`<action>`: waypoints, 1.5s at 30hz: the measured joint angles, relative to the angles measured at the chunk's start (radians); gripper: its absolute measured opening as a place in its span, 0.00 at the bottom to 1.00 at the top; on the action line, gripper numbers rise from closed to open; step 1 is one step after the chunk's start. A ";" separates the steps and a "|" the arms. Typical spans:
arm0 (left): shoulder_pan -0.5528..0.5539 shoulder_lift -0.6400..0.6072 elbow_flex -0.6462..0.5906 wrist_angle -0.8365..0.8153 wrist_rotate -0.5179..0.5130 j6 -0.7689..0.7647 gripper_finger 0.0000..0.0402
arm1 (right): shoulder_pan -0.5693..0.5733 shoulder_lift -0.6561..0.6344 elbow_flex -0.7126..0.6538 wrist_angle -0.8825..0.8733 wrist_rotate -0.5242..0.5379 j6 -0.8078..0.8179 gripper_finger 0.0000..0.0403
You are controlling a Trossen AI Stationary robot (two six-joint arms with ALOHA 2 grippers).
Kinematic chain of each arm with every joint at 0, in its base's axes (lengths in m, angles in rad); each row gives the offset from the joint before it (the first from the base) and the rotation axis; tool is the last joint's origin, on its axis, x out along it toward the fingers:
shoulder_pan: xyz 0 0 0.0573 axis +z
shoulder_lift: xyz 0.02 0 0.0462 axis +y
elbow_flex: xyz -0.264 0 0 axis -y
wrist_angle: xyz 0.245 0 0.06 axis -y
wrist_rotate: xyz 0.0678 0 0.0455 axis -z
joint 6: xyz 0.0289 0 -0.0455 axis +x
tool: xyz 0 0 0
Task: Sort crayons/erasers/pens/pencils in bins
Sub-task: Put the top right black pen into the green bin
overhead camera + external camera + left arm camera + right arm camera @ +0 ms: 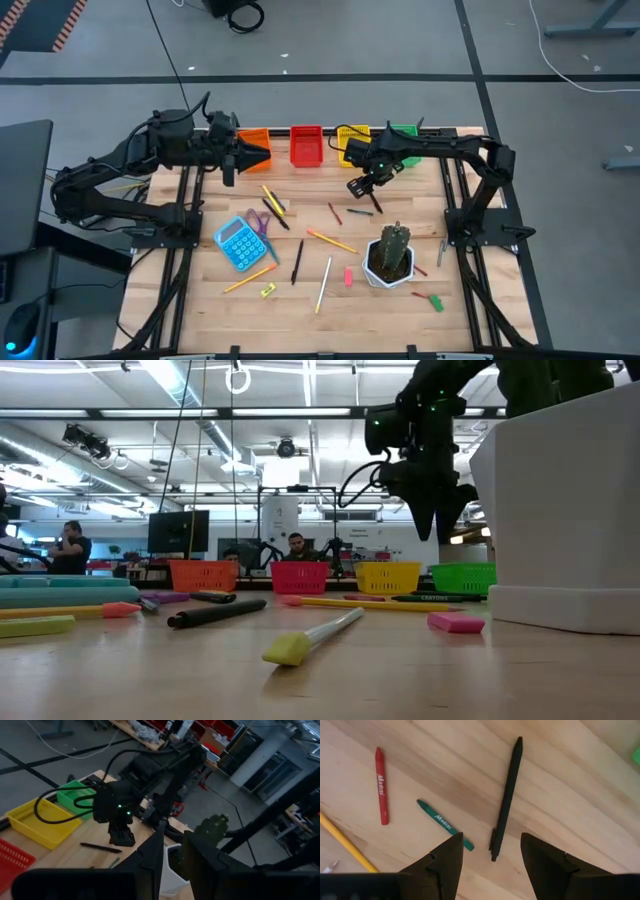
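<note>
My right gripper [360, 186] hangs open, pointing down, a little above the wood table. In the right wrist view its fingers stand on either side of the near end of a black pen [507, 795] without touching it. A green crayon [445, 824], a red crayon [381, 785] and a yellow pencil [345, 842] lie flat beside the pen. My left gripper [258, 157] is held high over the orange bin [256, 140], pointing nearly level, with a narrow gap and nothing between its fingers [150, 862]. The red [306, 145], yellow [350, 140] and green [405, 132] bins stand in a row at the far edge.
A white cactus pot [390, 262] stands near the right. A blue calculator [238, 243] and purple scissors [258, 220] lie at the left. Pencils, pens, crayons and a pink eraser [348, 276] are scattered over the middle and near part of the table.
</note>
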 joint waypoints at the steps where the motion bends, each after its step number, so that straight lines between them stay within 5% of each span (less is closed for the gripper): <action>1: 0.000 0.000 0.000 0.000 -0.008 -0.002 0.21 | 0.001 0.000 0.002 0.008 0.000 -0.005 0.51; 13: 0.000 0.001 0.000 -0.002 -0.029 -0.037 0.20 | 0.002 0.000 -0.003 0.038 -0.001 -0.010 0.51; 45: 0.000 0.047 -0.002 -0.070 -0.052 -0.015 0.19 | 0.055 -0.001 -0.318 0.226 0.002 0.057 0.47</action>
